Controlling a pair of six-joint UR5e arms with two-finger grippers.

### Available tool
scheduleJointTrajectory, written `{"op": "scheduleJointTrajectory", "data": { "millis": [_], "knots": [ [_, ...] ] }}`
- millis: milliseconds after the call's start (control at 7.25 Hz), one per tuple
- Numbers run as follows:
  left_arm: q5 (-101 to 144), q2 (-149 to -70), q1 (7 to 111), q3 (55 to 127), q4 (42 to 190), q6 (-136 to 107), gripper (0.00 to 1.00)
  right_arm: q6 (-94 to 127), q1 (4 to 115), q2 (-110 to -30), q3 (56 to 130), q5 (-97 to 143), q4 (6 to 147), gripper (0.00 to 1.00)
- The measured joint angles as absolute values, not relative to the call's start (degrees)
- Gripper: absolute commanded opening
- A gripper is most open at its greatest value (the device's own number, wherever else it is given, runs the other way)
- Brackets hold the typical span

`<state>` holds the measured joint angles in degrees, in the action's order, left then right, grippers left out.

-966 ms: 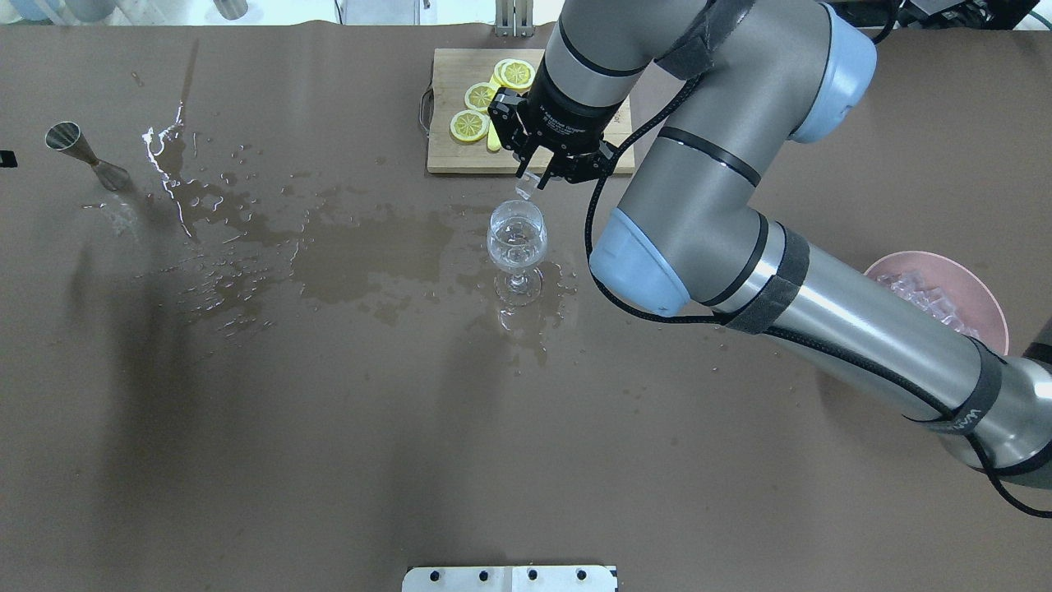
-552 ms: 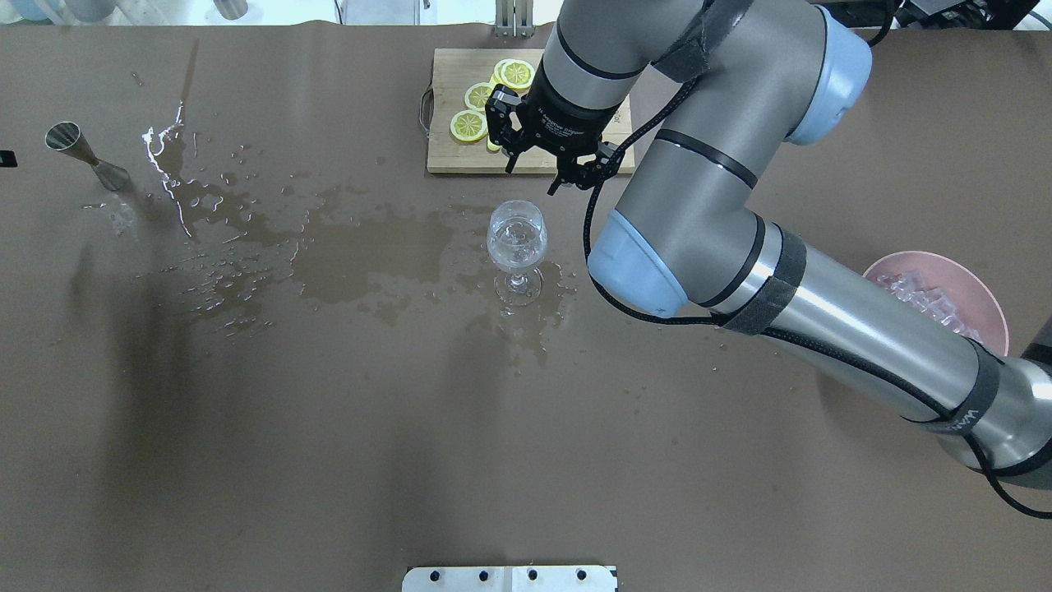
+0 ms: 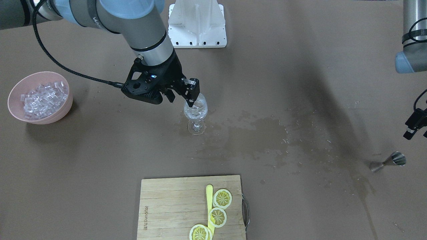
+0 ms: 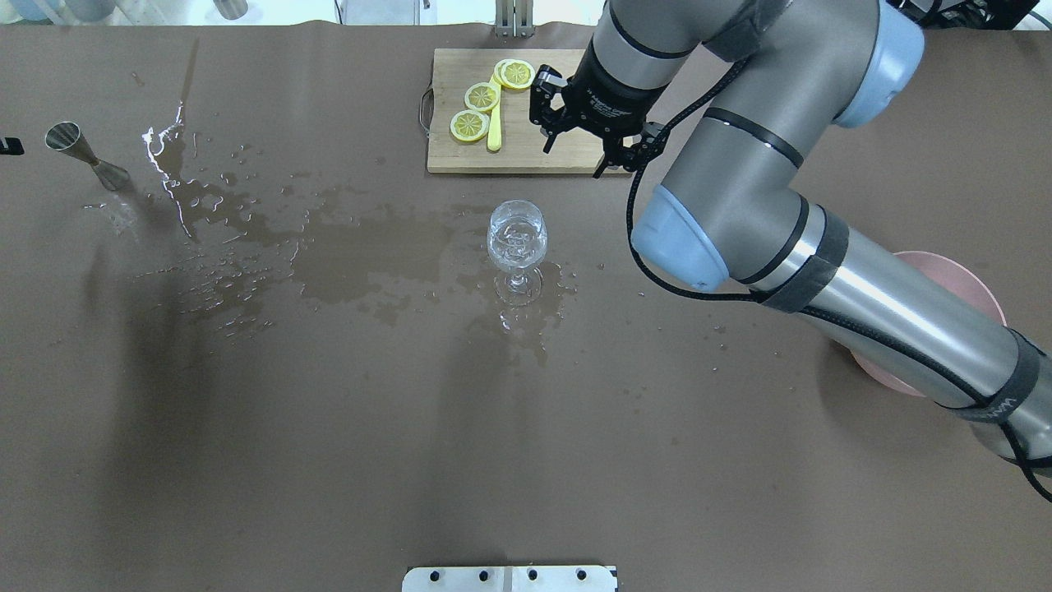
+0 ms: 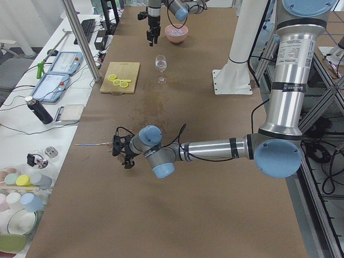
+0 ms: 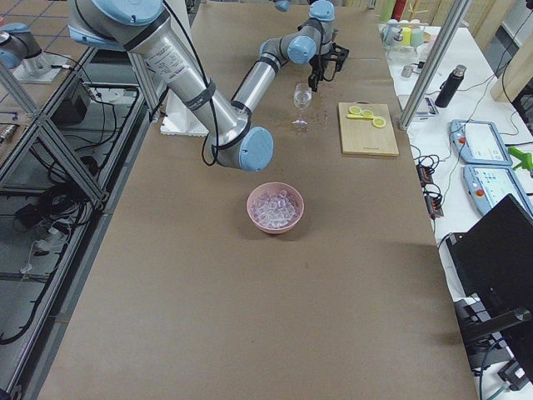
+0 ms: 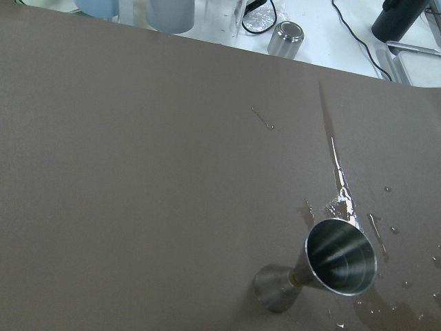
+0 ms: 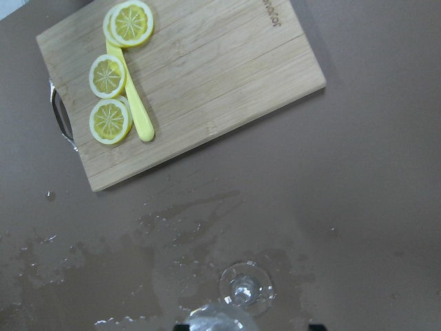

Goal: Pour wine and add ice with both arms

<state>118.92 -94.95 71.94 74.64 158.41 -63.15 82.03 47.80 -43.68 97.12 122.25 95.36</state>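
The wine glass (image 4: 516,238) stands mid-table and holds several ice cubes with a little clear wine; it also shows in the front view (image 3: 196,111). My right gripper (image 4: 575,160) is open and empty, raised beyond and to the right of the glass; in the front view (image 3: 181,96) it hangs beside the rim. More ice fills the pink bowl (image 3: 40,96). My left gripper (image 3: 417,133) is at the table's far left, open and empty, near the steel jigger (image 4: 82,152), which stands upright in the left wrist view (image 7: 331,265).
A wooden cutting board (image 4: 526,140) with lemon slices (image 4: 470,125) and a yellow knife lies beyond the glass. Spilled liquid (image 4: 362,255) wets the table from the jigger to the glass. The pink bowl's rim (image 4: 945,267) shows under my right arm. The white base plate (image 4: 509,578) sits at the near edge.
My right gripper held an ice cube over the glass, opened and let it fall in. It then moved right and away from the glass.
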Motion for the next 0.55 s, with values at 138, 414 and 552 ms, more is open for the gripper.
{"op": "scheduleJointTrajectory", "data": {
  "millis": [138,414,552],
  "knots": [
    [120.2,-94.8,72.0,75.8,158.2,-65.1,0.98,77.2,50.5,-46.7,98.1,123.4,95.4,0.66],
    [125.0,-94.4,72.3,77.4,157.1,-62.9,0.98,65.7,56.6,-53.7,100.0,124.6,95.4,1.0],
    [126.1,-93.5,72.4,78.8,155.3,-59.2,0.98,59.7,59.2,-56.8,100.2,124.5,95.3,1.0]
  ]
}}
